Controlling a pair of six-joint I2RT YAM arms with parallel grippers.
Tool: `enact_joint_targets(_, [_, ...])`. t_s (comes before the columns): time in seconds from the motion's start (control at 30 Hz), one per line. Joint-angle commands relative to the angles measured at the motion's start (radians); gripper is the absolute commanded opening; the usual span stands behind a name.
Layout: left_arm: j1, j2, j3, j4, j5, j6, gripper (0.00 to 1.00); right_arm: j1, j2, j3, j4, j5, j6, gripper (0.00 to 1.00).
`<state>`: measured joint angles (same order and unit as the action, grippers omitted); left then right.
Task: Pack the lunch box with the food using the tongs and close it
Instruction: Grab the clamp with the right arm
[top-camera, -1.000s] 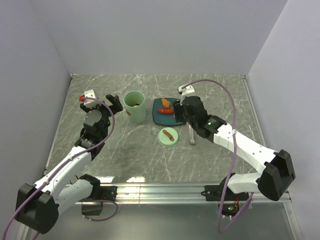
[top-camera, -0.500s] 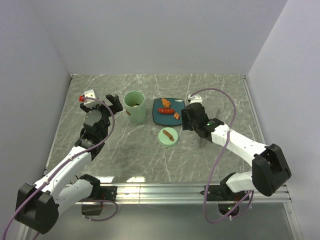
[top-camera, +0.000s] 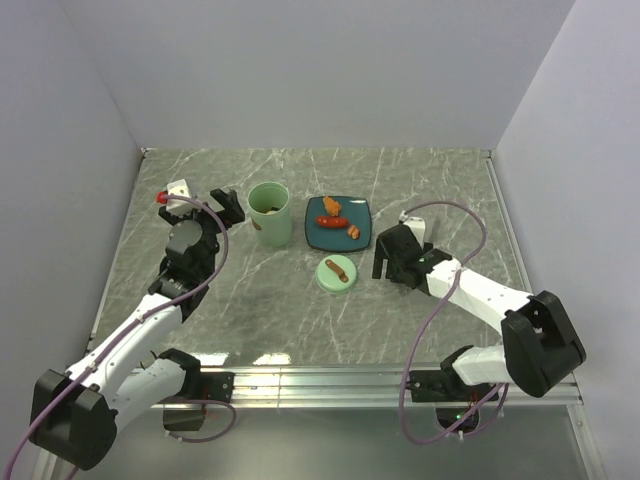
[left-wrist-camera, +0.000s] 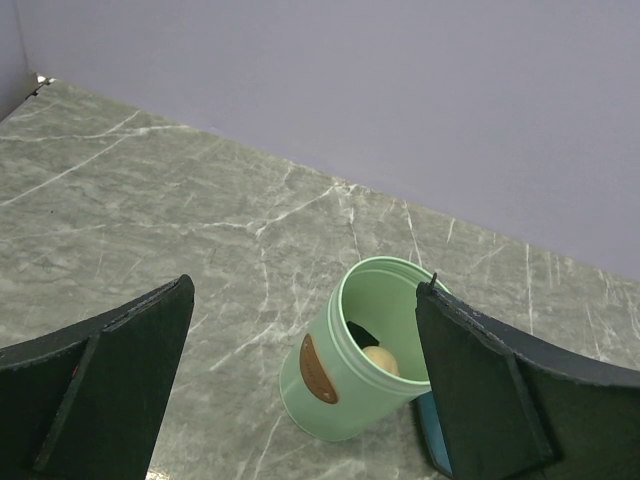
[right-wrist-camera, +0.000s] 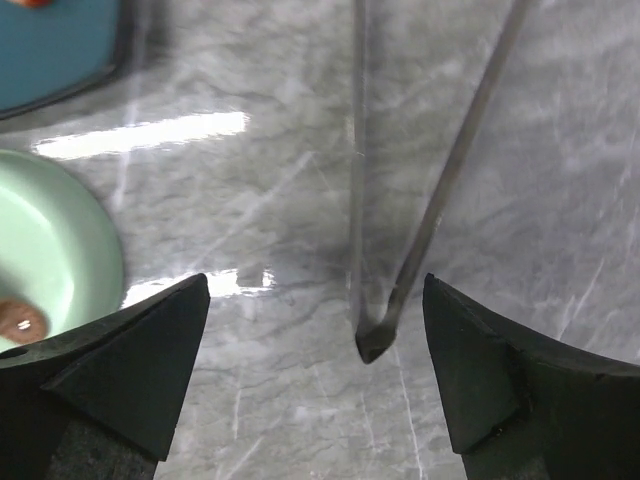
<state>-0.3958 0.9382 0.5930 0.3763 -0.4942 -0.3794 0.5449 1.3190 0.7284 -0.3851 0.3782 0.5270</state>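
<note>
Slim grey metal tongs (right-wrist-camera: 400, 200) flat on desk (right-wrist-camera: 560, 150), right of round green lid (right-wrist-camera: 45, 250) | long axis near-far, joined end nearest, centred between spread jaws | right gripper (right-wrist-camera: 315, 370) released, nearer; left gripper (left-wrist-camera: 300, 390) wide too, empty.

Worktop (top-camera: 250, 310): grey-green marble pattern, pale veins. Lying directly on my worktop: mint lunch box (top-camera: 269, 213), upright and uncovered, rear left; dark teal plate (top-camera: 337, 222) just right of it; round green lid (top-camera: 335, 274) nearer me; slim grey tongs (right-wrist-camera: 400, 215) right of the lid.
</note>
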Motion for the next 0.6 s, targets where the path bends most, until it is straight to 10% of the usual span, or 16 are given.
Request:
enact_joint_targets(0.0, [0.005, -0.032, -0.005, 0.039, -0.006, 0.014, 0.99, -0.037, -0.02, -0.024, -0.015, -0.008, 0.085, 0.94])
enact_joint_targets(0.57, [0.003, -0.042, -0.009, 0.041, -0.023, 0.022, 0.99, -0.145, 0.184, 0.062, 0.014, -0.09, 0.059, 0.9])
